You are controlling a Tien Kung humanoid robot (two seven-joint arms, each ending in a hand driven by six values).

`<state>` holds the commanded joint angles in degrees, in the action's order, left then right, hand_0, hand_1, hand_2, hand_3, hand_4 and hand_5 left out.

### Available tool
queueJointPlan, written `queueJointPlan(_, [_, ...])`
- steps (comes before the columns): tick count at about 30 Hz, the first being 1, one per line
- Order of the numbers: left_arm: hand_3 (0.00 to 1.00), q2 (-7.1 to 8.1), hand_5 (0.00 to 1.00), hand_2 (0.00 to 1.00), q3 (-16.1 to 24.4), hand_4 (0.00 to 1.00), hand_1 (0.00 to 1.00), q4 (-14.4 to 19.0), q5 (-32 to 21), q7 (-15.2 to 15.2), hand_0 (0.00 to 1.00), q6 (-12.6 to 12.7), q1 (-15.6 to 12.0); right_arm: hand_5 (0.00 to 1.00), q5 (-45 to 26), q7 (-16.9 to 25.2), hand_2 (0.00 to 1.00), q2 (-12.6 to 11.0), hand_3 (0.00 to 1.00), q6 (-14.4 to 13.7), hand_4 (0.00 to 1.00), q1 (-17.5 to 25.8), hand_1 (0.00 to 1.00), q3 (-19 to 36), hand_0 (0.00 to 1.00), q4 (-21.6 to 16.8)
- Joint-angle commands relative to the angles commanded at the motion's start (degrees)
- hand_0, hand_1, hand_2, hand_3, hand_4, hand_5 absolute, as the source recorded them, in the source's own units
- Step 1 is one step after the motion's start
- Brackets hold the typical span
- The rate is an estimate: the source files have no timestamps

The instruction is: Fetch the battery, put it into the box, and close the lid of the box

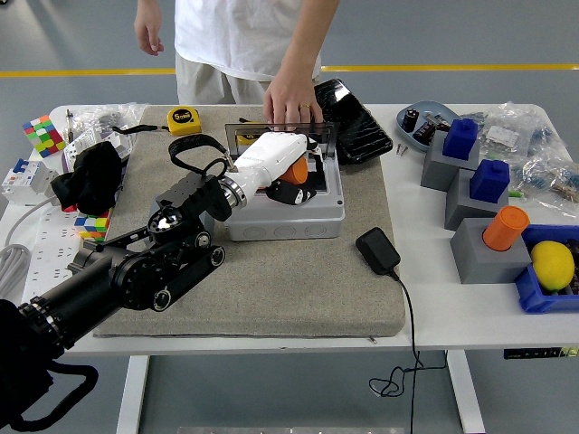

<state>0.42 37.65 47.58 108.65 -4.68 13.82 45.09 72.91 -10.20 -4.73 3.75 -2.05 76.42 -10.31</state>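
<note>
Setting: a white table [452, 312] seen from above, with a grey felt mat [289, 280] covering its middle.
Box: a light grey box [288, 210] sits on the mat towards the far side, its clear lid [271, 132] standing up at the back edge.
Left arm: a black jointed arm [127, 271] comes in from the lower left and reaches up over the mat to the box.
Left hand: the white-shelled left hand [276, 167] is over the open box, its dark fingers [294, 192] curled down and clamped on the battery.
Battery: an orange battery [296, 171] is held in the left hand, just above the inside of the box; only part of it shows past the hand.
Right arm: not visible.
Person: someone in a white shirt stands at the far side; one hand [289, 95] rests on the top edge of the raised lid, the other hand [149, 27] hangs free well apart at the upper left.
Behind the box: a yellow tape measure [185, 118] lies on the mat's far left, and a black tray [348, 113] leans just right of the lid.
Near the box: a black charger [378, 250] with a cable lies on the mat's right edge.
Left of the mat: a colourful puzzle cube [42, 134] and a black bundle [86, 172].
Right side: grey blocks topped with blue pieces [461, 137], a grey block with an orange cylinder [504, 227], and a blue bin [534, 298] holding a yellow lemon [553, 265].
</note>
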Motion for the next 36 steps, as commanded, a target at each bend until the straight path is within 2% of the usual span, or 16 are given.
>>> queueJointPlan(1, [0.798,0.03,0.175,0.683,0.04,0.998,0.693,0.02,0.03,0.08,0.575,-0.10,0.00,0.552,0.01,0.00,0.685,-0.01,0.589,0.00,0.989,0.00,0.661,-0.02,0.611,0.00])
queueJointPlan(2, [0.834,0.05,0.208,0.772,0.12,0.998,0.757,0.01,0.11,0.13,0.678,-0.18,0.01,0.551,0.08,-0.01,0.685,-0.01,0.589,0.00,0.989,-0.02,0.660,0.01,0.612,0.00])
queueJointPlan(7, [0.834,0.10,0.208,0.772,0.47,0.998,0.757,-0.13,0.43,0.15,0.678,-0.42,-0.07,0.551,-0.08,0.03,0.685,0.00,0.589,-0.03,0.989,-0.03,0.660,0.08,0.612,0.00])
queueJointPlan(8, [0.841,0.17,0.239,0.774,0.57,0.998,0.761,-0.01,0.41,0.17,0.671,-0.43,-0.15,0.551,-0.11,0.05,0.684,0.01,0.589,-0.04,0.989,-0.02,0.660,0.13,0.612,0.00])
queueJointPlan(12, [0.841,0.72,0.239,0.774,1.17,0.998,0.761,1.62,-0.40,0.09,0.671,-0.24,-1.03,0.551,-0.36,0.13,0.684,0.09,0.589,-0.10,0.989,0.03,0.660,0.37,0.612,0.00])
queueJointPlan(13, [0.841,0.94,0.239,0.774,1.49,0.998,0.761,2.38,-0.70,0.10,0.671,-0.17,-1.43,0.551,-0.38,0.14,0.684,0.11,0.589,-0.11,0.989,0.06,0.660,0.50,0.612,0.00])
queueJointPlan(14, [0.823,1.16,0.255,0.734,1.83,0.998,0.719,3.13,-0.95,0.05,0.579,-0.08,-1.82,0.551,-0.39,0.16,0.685,0.13,0.589,-0.13,0.989,0.10,0.659,0.59,0.612,0.00])
queueJointPlan(19, [0.823,3.09,0.255,0.734,4.85,0.998,0.719,8.49,-3.84,-0.79,0.579,0.17,-5.19,0.551,-0.13,0.13,0.685,0.27,0.589,-0.15,0.989,0.38,0.659,1.29,0.612,0.00])
queueJointPlan(20, [0.785,3.56,0.263,0.679,5.72,0.998,0.657,9.70,-4.92,-1.21,0.490,0.32,-6.16,0.551,-0.15,0.16,0.684,0.29,0.589,-0.16,0.989,0.45,0.659,1.35,0.612,0.00])
queueJointPlan(25, [0.785,4.95,0.263,0.679,10.84,0.998,0.657,14.63,-8.34,-3.89,0.490,1.56,-10.16,0.551,-0.09,0.26,0.684,0.38,0.589,-0.18,0.989,0.85,0.659,1.80,0.612,0.00])
queueJointPlan(26, [0.765,5.07,0.347,0.681,12.18,0.998,0.684,15.32,-8.68,-4.07,0.612,1.68,-10.59,0.551,0.04,0.22,0.684,0.39,0.589,-0.17,0.989,0.86,0.660,1.94,0.612,0.00])
queueJointPlan(31, [0.765,5.10,0.347,0.681,17.38,0.998,0.684,15.73,-8.17,-4.05,0.612,1.82,-10.49,0.551,0.16,0.16,0.684,0.48,0.589,-0.17,0.989,0.86,0.660,2.23,0.612,0.00])
queueJointPlan(32, [0.792,5.15,0.451,0.765,18.32,0.998,0.804,15.30,-7.79,-3.46,0.810,1.45,-10.05,0.551,0.06,0.19,0.684,0.47,0.589,-0.17,0.989,0.80,0.660,2.15,0.613,0.00])
queueJointPlan(36, [0.792,5.31,0.451,0.765,19.68,0.998,0.804,13.49,-6.40,-1.38,0.810,-0.05,-8.65,0.551,-0.43,0.28,0.684,0.43,0.589,-0.18,0.989,0.56,0.660,1.75,0.613,0.00])
